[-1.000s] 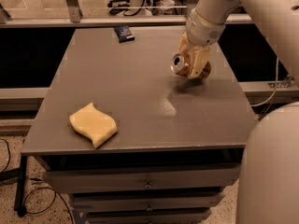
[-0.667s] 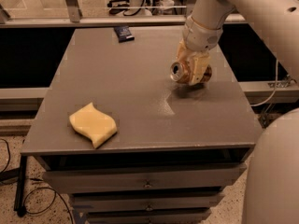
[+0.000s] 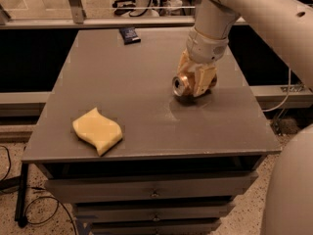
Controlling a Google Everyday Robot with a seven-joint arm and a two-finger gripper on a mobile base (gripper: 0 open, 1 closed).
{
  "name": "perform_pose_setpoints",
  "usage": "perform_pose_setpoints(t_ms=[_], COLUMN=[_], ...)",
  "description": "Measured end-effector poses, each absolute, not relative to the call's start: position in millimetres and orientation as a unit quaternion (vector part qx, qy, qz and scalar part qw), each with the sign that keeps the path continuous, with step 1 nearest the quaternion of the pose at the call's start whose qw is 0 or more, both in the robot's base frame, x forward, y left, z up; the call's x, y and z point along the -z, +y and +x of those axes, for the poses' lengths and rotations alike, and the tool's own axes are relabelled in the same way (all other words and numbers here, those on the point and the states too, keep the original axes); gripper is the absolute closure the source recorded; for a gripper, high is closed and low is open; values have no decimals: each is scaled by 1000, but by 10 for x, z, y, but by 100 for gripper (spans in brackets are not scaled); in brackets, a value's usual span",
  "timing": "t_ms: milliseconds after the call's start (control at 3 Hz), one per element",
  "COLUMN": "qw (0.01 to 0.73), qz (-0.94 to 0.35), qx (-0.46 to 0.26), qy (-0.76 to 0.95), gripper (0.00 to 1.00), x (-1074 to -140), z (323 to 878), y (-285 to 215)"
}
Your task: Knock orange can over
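The orange can [image 3: 181, 85] lies tipped on its side at the right middle of the grey table [image 3: 122, 72]. Its silver top faces the front left, and it touches or nearly touches the tabletop. My gripper [image 3: 193, 83] comes down from the white arm at the upper right. Its tan fingers [image 3: 206, 77] are opening around the can's body, which they hide.
A yellow wavy sponge [image 3: 98, 130] lies near the table's front left corner. A small dark packet [image 3: 129, 35] lies at the far edge. My white body [image 3: 293, 190] stands close at the table's right front. Drawers run below the tabletop.
The gripper has come down and slightly toward the front with the can in it. The can now sits lower, at the tabletop, still on its side.
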State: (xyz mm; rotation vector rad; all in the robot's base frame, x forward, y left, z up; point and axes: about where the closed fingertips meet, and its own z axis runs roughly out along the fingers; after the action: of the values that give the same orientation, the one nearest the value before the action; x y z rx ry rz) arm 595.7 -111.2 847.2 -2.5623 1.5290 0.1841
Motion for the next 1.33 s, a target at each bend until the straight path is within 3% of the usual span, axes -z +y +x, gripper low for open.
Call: perform_pose_setpoints(t_ms=[333, 1333], qw=[74, 71], qz=[-855, -852], qx=[-74, -88], qy=[509, 512], gripper=[0, 0], x=[-8444, -8382], z=[5887, 5796], y=[-1114, -1131])
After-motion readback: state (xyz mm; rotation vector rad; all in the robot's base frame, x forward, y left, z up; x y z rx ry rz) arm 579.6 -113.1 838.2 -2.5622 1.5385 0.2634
